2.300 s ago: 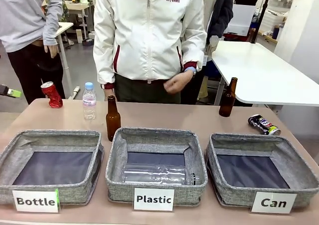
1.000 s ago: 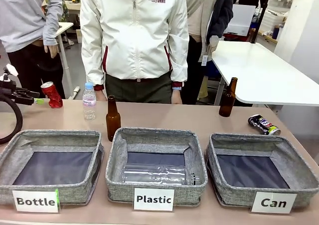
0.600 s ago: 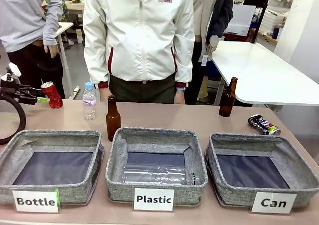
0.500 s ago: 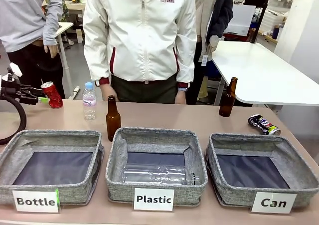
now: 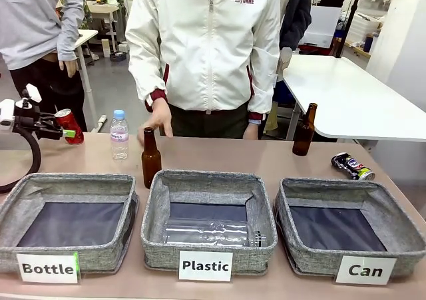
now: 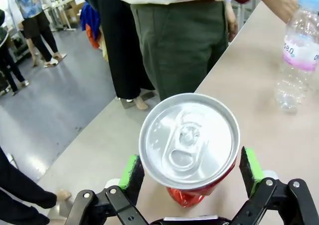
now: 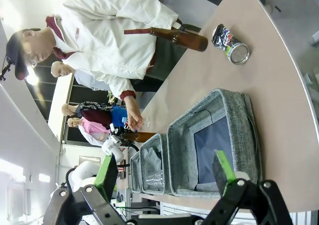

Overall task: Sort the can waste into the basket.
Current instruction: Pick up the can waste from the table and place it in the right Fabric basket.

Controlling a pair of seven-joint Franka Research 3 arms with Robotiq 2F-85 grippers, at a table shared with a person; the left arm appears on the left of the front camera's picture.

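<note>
Left jaws stand apart, green pads flanking the crushed red can, not clamped on it. The can stands on the table, far left of the "Can" basket. Right jaws apart, empty. Dark can lies just behind that basket. Judged light, thin-walled and slick: take it mid-body, gently.

A drink can sat on the table between the left gripper's pads, with a water bottle just beyond it. Ahead of the right gripper lay the "Can" basket. Past that basket were the second can and a beer bottle.
</note>
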